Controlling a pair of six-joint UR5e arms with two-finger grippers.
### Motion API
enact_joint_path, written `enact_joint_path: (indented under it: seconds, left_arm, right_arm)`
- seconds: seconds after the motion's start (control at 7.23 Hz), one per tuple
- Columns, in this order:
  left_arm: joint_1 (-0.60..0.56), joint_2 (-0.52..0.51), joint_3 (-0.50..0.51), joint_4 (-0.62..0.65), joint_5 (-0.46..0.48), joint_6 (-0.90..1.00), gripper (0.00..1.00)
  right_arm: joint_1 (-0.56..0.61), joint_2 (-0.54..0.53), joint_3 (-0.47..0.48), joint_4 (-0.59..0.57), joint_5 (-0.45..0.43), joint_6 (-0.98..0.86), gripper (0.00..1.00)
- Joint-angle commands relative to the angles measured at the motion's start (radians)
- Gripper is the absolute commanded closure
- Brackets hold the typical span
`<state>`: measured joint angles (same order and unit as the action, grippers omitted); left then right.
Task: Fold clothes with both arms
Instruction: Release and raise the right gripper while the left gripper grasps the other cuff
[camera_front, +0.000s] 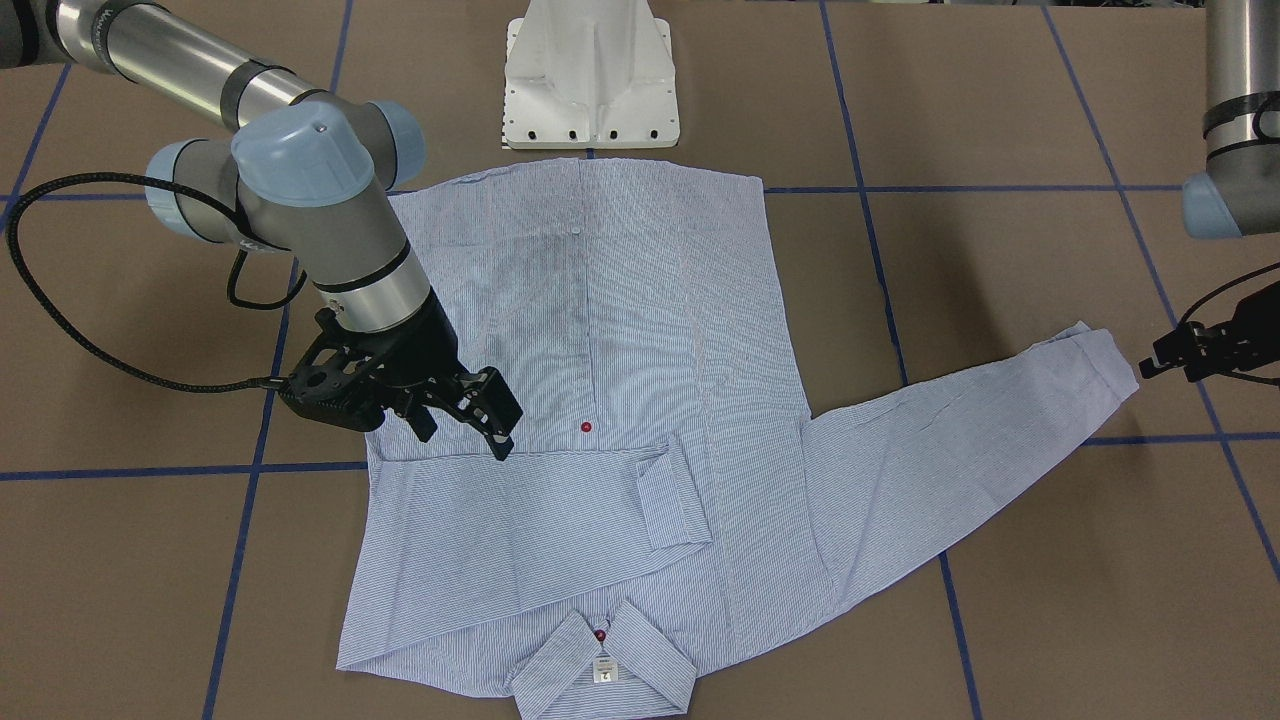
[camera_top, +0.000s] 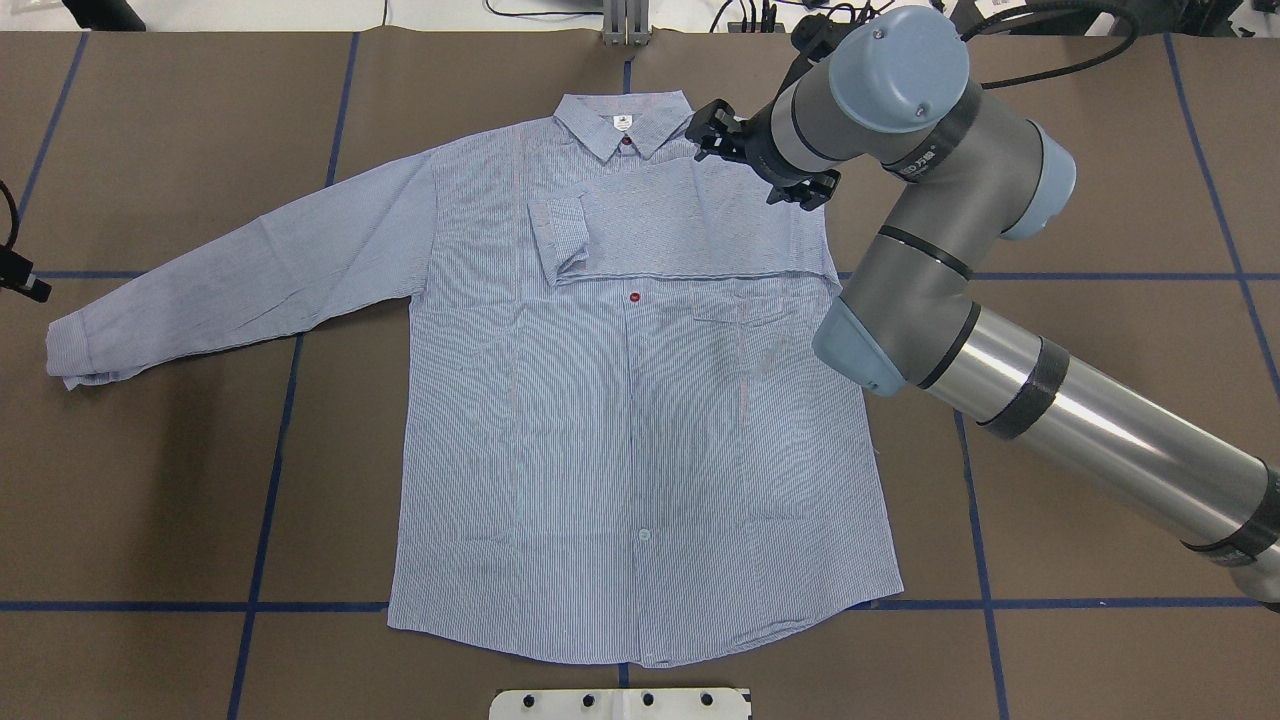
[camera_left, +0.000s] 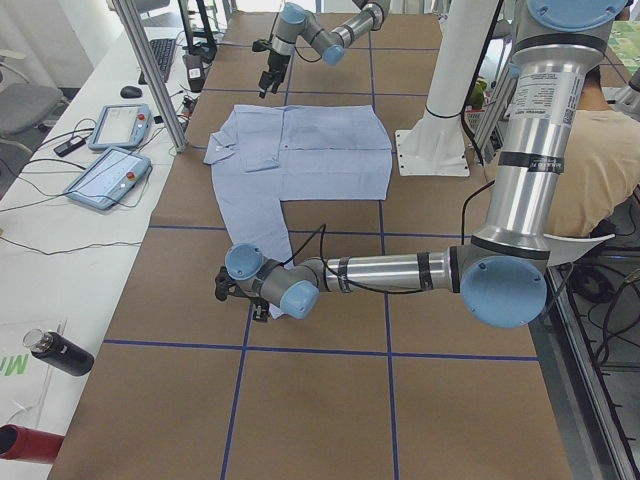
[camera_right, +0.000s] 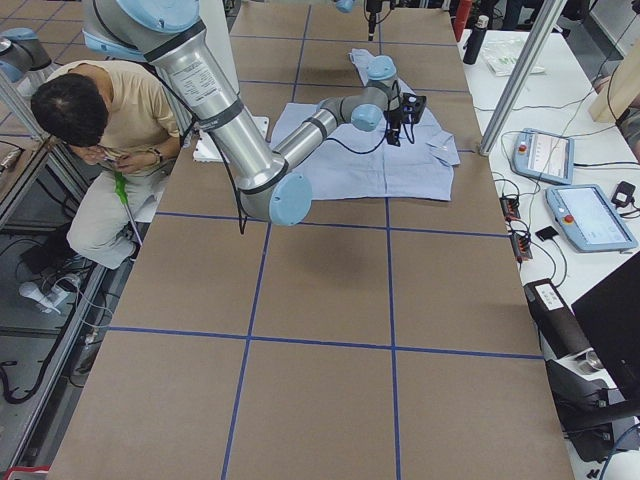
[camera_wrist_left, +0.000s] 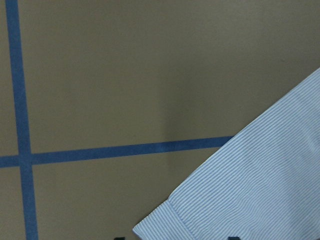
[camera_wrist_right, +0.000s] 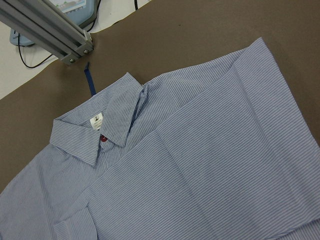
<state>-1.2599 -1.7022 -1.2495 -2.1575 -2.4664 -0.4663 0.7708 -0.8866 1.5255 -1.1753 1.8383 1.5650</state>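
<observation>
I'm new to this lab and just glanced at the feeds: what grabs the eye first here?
A light blue striped shirt lies flat mid-table, one sleeve already folded across its chest, the other sleeve stretched out toward the robot's left. The right gripper hangs open above the folded sleeve near the shoulder, while the left gripper sits just off the far cuff.
</observation>
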Motion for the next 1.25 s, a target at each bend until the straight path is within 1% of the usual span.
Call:
enact_joint_path:
  seconds: [0.0, 0.28, 0.55, 0.69, 0.83, 0.97, 1.11]
  left_arm:
    - [0.016, -0.007, 0.074, -0.067, 0.000, -0.023, 0.28]
    - [0.043, -0.014, 0.081, -0.099, 0.003, -0.037, 0.28]
    - [0.076, -0.034, 0.097, -0.104, 0.003, -0.051, 0.29]
    - [0.077, -0.033, 0.097, -0.105, 0.001, -0.049, 0.34]
    - [0.079, -0.033, 0.097, -0.105, 0.001, -0.049, 0.46]
    - [0.079, -0.031, 0.097, -0.105, 0.001, -0.051, 0.65]
    - [0.079, -0.031, 0.094, -0.105, 0.001, -0.051, 0.97]
  right_arm:
    - [0.001, -0.006, 0.010, 0.002, -0.002, 0.003, 0.01]
    - [0.001, -0.015, 0.018, 0.002, -0.004, 0.003, 0.01]
    - [0.001, -0.021, 0.016, 0.000, -0.004, -0.002, 0.01]
    - [-0.001, -0.020, 0.016, 0.000, -0.004, -0.002, 0.01]
    - [-0.001, -0.021, 0.015, 0.000, -0.004, 0.000, 0.01]
    - [-0.002, -0.020, 0.015, 0.000, -0.004, 0.001, 0.01]
    - [-0.004, -0.020, 0.013, 0.000, -0.004, 0.004, 0.01]
